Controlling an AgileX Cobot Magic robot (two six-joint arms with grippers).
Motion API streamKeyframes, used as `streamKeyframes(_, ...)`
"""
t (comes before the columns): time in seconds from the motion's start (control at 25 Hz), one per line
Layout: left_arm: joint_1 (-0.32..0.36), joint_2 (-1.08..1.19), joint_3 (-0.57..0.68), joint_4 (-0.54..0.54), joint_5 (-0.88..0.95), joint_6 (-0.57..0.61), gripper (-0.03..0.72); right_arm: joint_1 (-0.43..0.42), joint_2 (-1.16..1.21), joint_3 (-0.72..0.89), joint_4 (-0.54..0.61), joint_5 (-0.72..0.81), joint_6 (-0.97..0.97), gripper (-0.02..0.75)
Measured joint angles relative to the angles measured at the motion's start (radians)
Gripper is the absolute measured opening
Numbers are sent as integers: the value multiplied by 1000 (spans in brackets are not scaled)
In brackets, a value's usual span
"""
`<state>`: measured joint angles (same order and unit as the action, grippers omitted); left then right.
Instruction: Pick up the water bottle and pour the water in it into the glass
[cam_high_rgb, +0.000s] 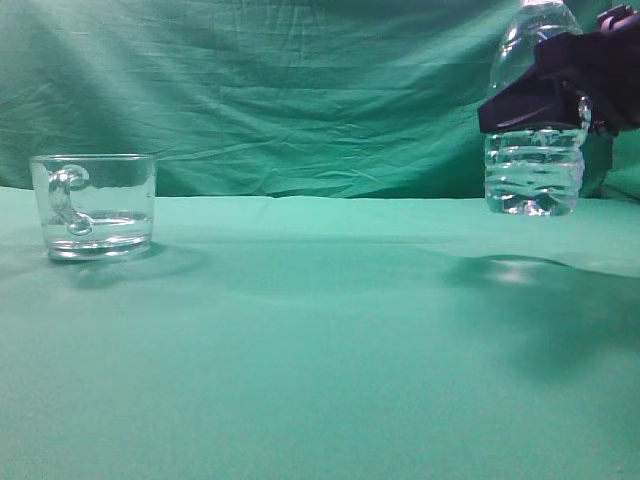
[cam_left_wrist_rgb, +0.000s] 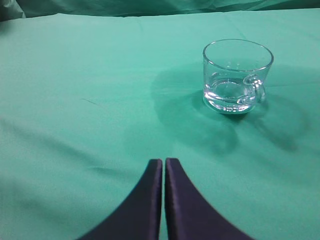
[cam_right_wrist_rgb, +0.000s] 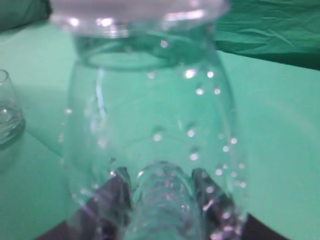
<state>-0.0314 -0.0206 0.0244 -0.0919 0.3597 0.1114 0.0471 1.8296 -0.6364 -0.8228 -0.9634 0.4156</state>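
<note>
The water bottle (cam_high_rgb: 533, 175) is clear plastic and hangs upright above the green cloth at the right, its base off the surface. My right gripper (cam_high_rgb: 540, 105) is shut on its middle. The water (cam_high_rgb: 533, 190) fills the lower ribbed part. In the right wrist view the bottle (cam_right_wrist_rgb: 150, 125) fills the frame, with the dark fingers (cam_right_wrist_rgb: 160, 192) on either side of it. The glass (cam_high_rgb: 95, 205), a short clear mug with a handle, stands at the left with a little water in its bottom. It also shows in the left wrist view (cam_left_wrist_rgb: 236, 75). My left gripper (cam_left_wrist_rgb: 164, 165) is shut and empty, short of the glass.
A green cloth (cam_high_rgb: 320, 340) covers the table and rises as a wrinkled backdrop (cam_high_rgb: 300, 90) behind. The glass's edge shows at the far left of the right wrist view (cam_right_wrist_rgb: 7, 115).
</note>
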Motion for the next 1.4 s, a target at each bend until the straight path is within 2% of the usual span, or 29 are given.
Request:
streamKeyframes(0.2, 0, 0, 0, 0, 0, 0, 0, 0, 73, -2, 2, -48, -61, 302)
streamKeyframes(0.48, 0, 0, 0, 0, 0, 0, 0, 53, 116, -27, 10, -43, -91, 302)
streamKeyframes(0.72, 0, 0, 0, 0, 0, 0, 0, 56, 122, -31, 34, -43, -94, 302)
streamKeyframes(0.84, 0, 0, 0, 0, 0, 0, 0, 56, 123, -31, 43, -46, -90, 426)
streamKeyframes(0.96, 0, 0, 0, 0, 0, 0, 0, 56, 113, -31, 43, -46, -34, 592)
streamKeyframes(1.04, 0, 0, 0, 0, 0, 0, 0, 56, 83, -31, 43, -36, 11, 655)
streamKeyframes(1.12, 0, 0, 0, 0, 0, 0, 0, 56, 32, -31, 43, -6, 54, 643)
streamKeyframes(1.16, 0, 0, 0, 0, 0, 0, 0, 56, 7, -31, 43, 16, 74, 685)
streamKeyframes(1.4, 0, 0, 0, 0, 0, 0, 0, 56, -218, -31, 2, 80, 187, 670)
